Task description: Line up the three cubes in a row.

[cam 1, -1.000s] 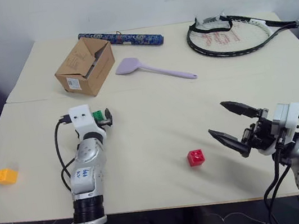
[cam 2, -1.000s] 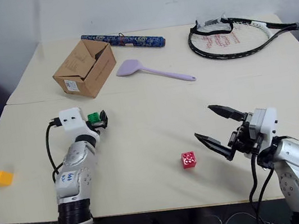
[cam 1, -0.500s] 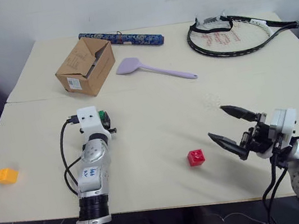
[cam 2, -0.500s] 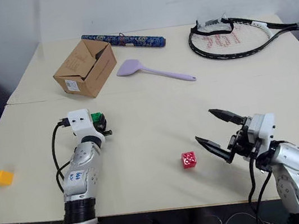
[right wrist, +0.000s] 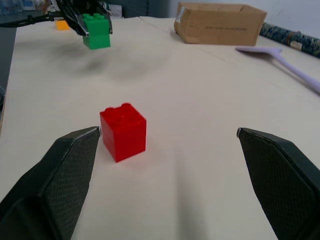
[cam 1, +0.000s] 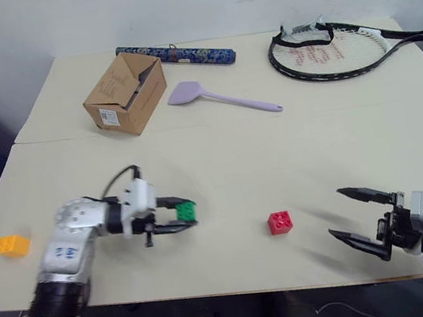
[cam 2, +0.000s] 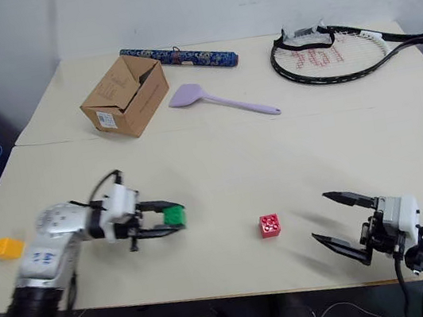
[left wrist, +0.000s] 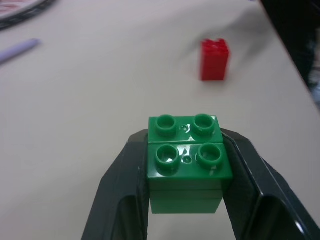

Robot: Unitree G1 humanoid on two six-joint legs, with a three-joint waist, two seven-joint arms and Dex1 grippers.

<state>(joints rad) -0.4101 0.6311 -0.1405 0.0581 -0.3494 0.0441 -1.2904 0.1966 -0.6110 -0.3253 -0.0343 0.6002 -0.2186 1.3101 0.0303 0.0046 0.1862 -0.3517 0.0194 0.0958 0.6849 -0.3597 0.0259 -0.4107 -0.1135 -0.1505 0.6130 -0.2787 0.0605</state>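
Cream tabletop [cam 1: 218,149]: our left gripper [cam 1: 182,215] is clamped on the green studded plastic brick [cam 1: 185,210], red studded brick [cam 1: 280,222] just to its right, roughly level. Right gripper [cam 1: 365,214] gapes wide, nearer red. Yellow-orange brick [cam 1: 13,245] sits far left edge. Left wrist view shows green brick's studs up.

Green cube [left wrist: 186,165]: glossy moulded plastic, studded top. Red cube [right wrist: 123,131]: smooth plastic, slight sheen. Yellow-orange cube [cam 1: 12,245]: plastic. Table [cam 1: 218,149]: matt, smooth cream surface. Box [cam 1: 124,94]: matt brown cardboard. Left end effector [left wrist: 186,200] fingers [left wrist: 117,200]: black plastic, semi-gloss.
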